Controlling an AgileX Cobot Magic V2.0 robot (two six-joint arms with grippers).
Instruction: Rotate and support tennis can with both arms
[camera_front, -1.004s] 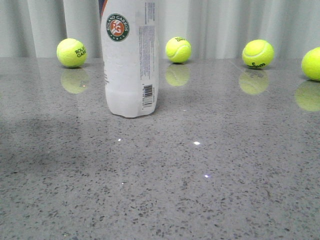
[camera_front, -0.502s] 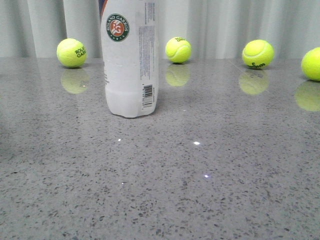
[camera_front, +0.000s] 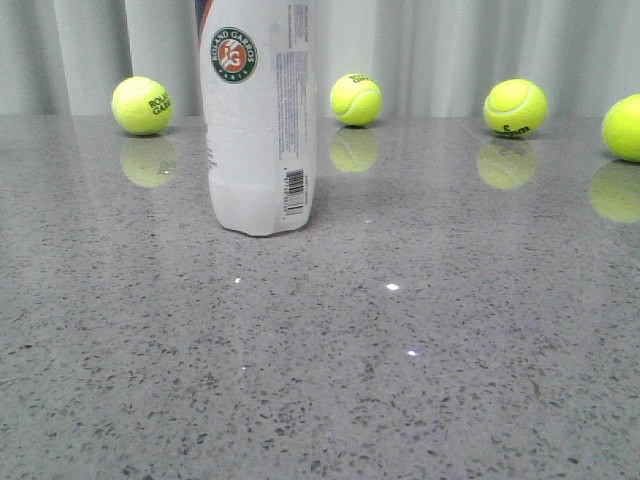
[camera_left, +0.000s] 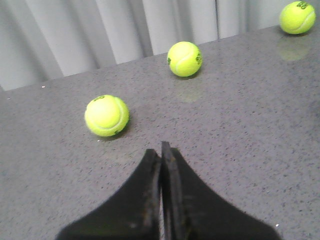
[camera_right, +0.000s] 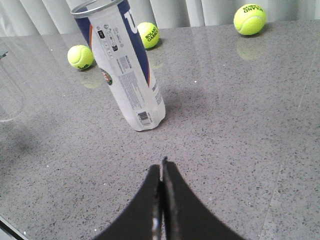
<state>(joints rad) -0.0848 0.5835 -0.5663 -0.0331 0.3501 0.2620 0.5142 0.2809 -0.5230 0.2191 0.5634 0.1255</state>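
Note:
The tennis can (camera_front: 258, 115) stands upright on the grey speckled table, left of centre, its green Roland Garros logo and barcode facing me. It also shows in the right wrist view (camera_right: 122, 65), open-topped, with navy and orange bands. My right gripper (camera_right: 162, 167) is shut and empty, above the table and short of the can. My left gripper (camera_left: 161, 150) is shut and empty over bare table; the can is out of its view. Neither gripper shows in the front view.
Several yellow tennis balls lie along the far edge by the white curtain: one left of the can (camera_front: 141, 105), one right of it (camera_front: 356, 99), two further right (camera_front: 515, 108). Three balls lie ahead of the left gripper (camera_left: 106, 115) (camera_left: 184, 58).
A dark shadow on the table at the left of the front view has gone. The can and the balls have barely shifted.

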